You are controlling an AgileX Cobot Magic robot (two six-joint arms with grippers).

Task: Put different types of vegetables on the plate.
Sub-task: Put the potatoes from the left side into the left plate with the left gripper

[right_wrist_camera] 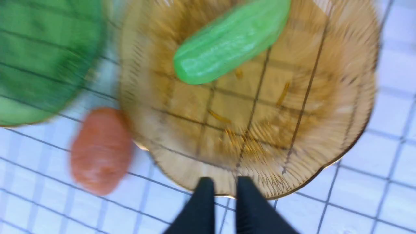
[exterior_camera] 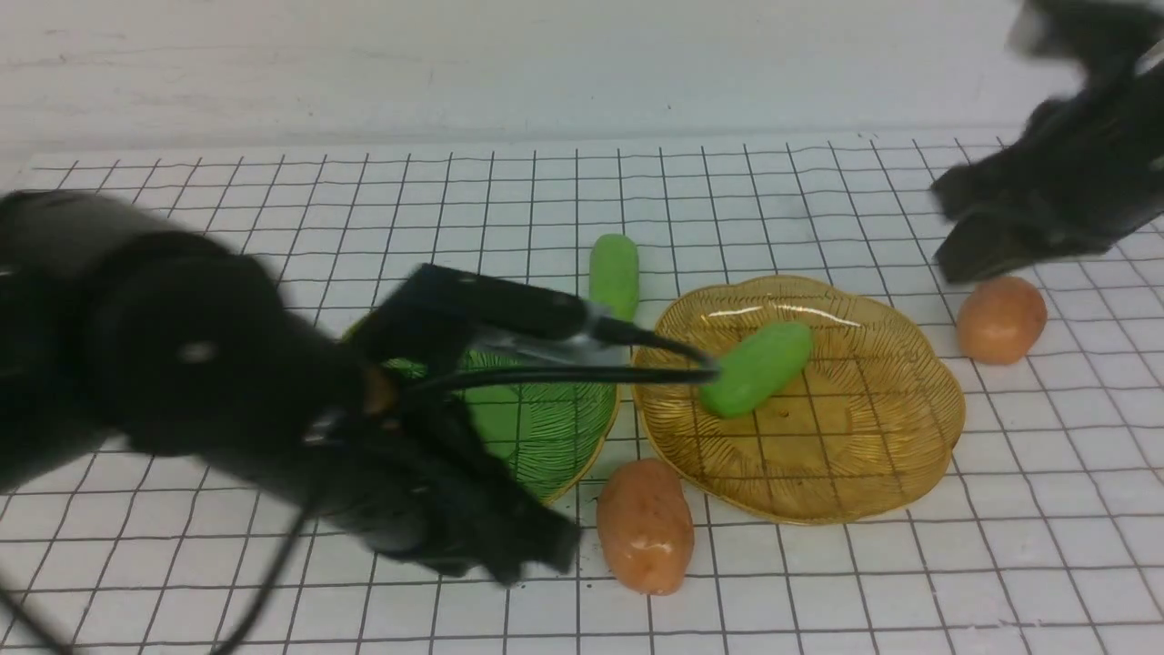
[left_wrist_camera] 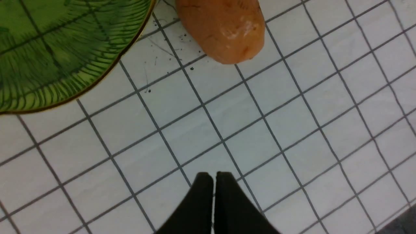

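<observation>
One light-green cucumber (exterior_camera: 757, 367) lies on the amber glass plate (exterior_camera: 873, 455); both also show in the right wrist view, the cucumber (right_wrist_camera: 227, 42) and the plate (right_wrist_camera: 325, 107). A second cucumber (exterior_camera: 614, 271) lies on the mat behind the green leaf plate (exterior_camera: 555, 428). One potato (exterior_camera: 645, 526) lies in front, between the plates, and shows in the left wrist view (left_wrist_camera: 224, 29). The other potato (exterior_camera: 1000, 318) lies right of the amber plate. My left gripper (exterior_camera: 546, 546) (left_wrist_camera: 214, 177) is shut and empty, raised well above the mat just left of the front potato. My right gripper (exterior_camera: 950, 227) (right_wrist_camera: 221, 187) is raised and blurred, its jaws nearly together and empty.
The green leaf plate (left_wrist_camera: 48, 48) is largely hidden behind my left arm in the front view. The white gridded mat (exterior_camera: 909, 582) covers the table. A white wall (exterior_camera: 546, 64) stands behind it.
</observation>
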